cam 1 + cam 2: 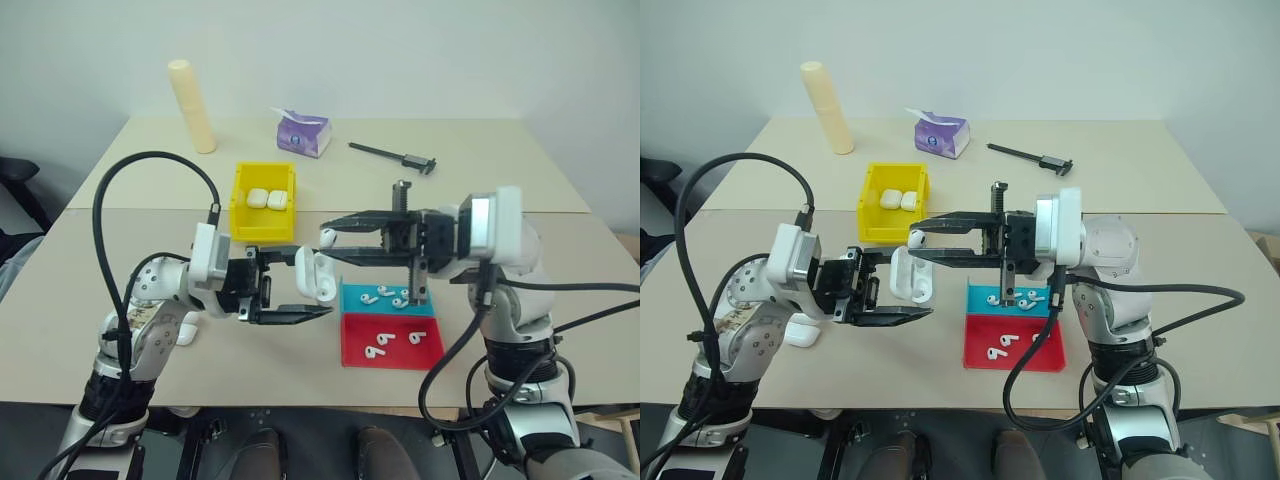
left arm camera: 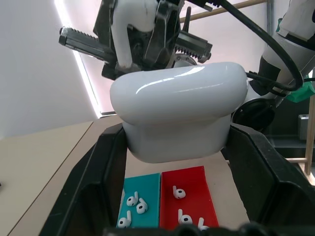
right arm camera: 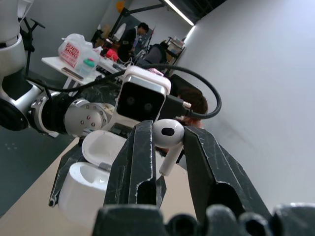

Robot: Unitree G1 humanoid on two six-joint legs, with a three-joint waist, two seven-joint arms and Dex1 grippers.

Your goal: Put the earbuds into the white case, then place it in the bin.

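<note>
Holding the white case (image 1: 318,276) above the table's near half, the left gripper (image 1: 292,300) has its jaws clamped on the body, lid flipped open. Facing it from the robot's right, the right gripper (image 1: 328,246) pinches one of the earbuds (image 3: 167,138) between its fingertips, stem hanging down. That bud sits just above and slightly beyond the case's open mouth, so the coming move looks like a short drop with the stem lined up to a socket. Below the grippers, more earbuds lie in the teal tray (image 1: 352,302) and the red tray (image 1: 356,345). Farther back stands the bin (image 1: 240,205), with two closed cases (image 1: 267,199) already inside.
</note>
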